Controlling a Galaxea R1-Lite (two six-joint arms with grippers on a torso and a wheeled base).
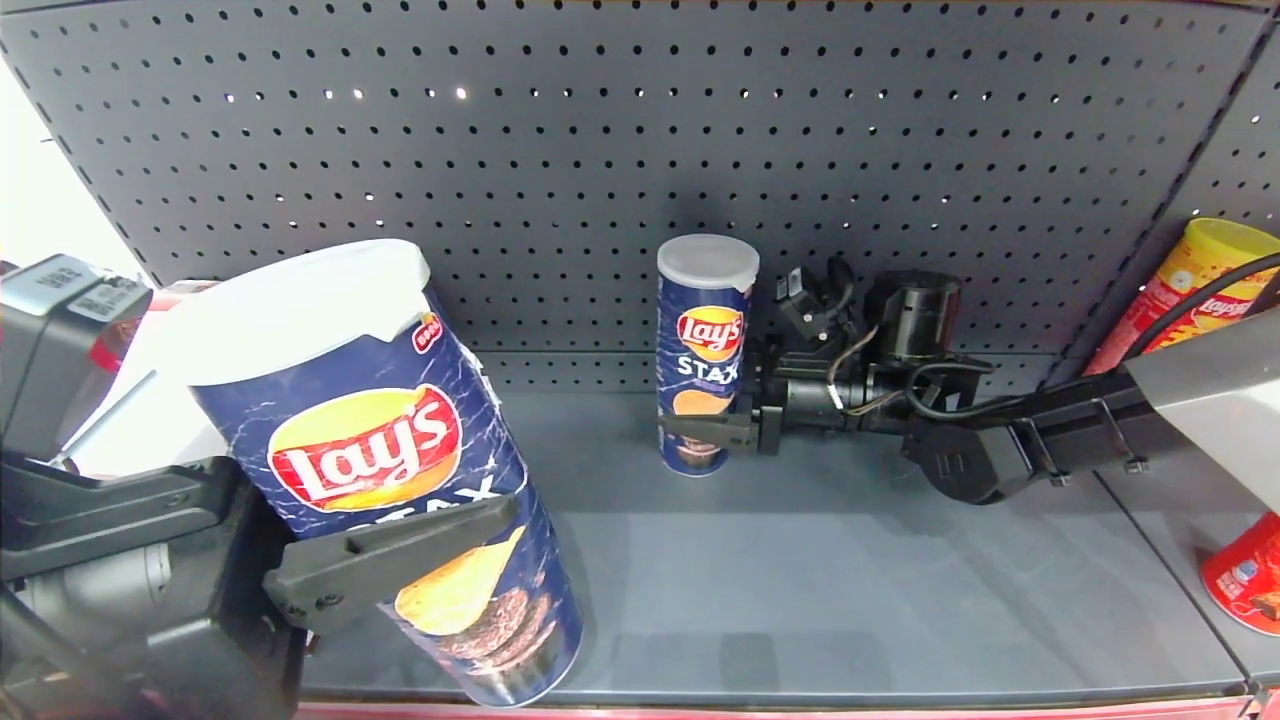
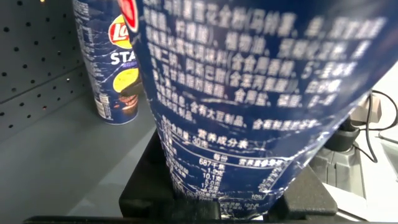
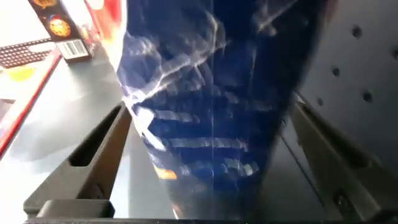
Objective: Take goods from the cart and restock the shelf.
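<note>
Head view: left gripper (image 1: 440,520) sits at the front left corner of the shelf (image 1: 850,580), jaws clamped on a blue chip can (image 1: 370,440). One finger crosses the front of the can about halfway down; the other is hidden behind it. The can is tilted, white lid leaning toward the left and back, base just above or at the shelf's front lip; cannot tell whether it touches.

Right gripper (image 1: 690,422) reaches in from the right, arm low over the shelf, and is open around a second blue can (image 1: 708,330), just starting to close. This can stands upright on the shelf, near the pegboard back wall (image 1: 600,150), roughly centre. Jaws are low on the can, close to its base. Right wrist view has both fingers (image 3: 106,149) flanking the can but not yet pressing against its sides.

Left wrist view: the held can takes up most of the frame, back label facing the camera, and the upright can is farther off by the pegboard. The two cans are well apart.

Other stuff: a yellow can (image 1: 1190,290) stands in the next shelf bay at far right, and a red can (image 1: 1245,580) is at the right edge, lower down. A box with a barcode (image 3: 59,25) shows beyond the upright can in the right wrist view.
</note>
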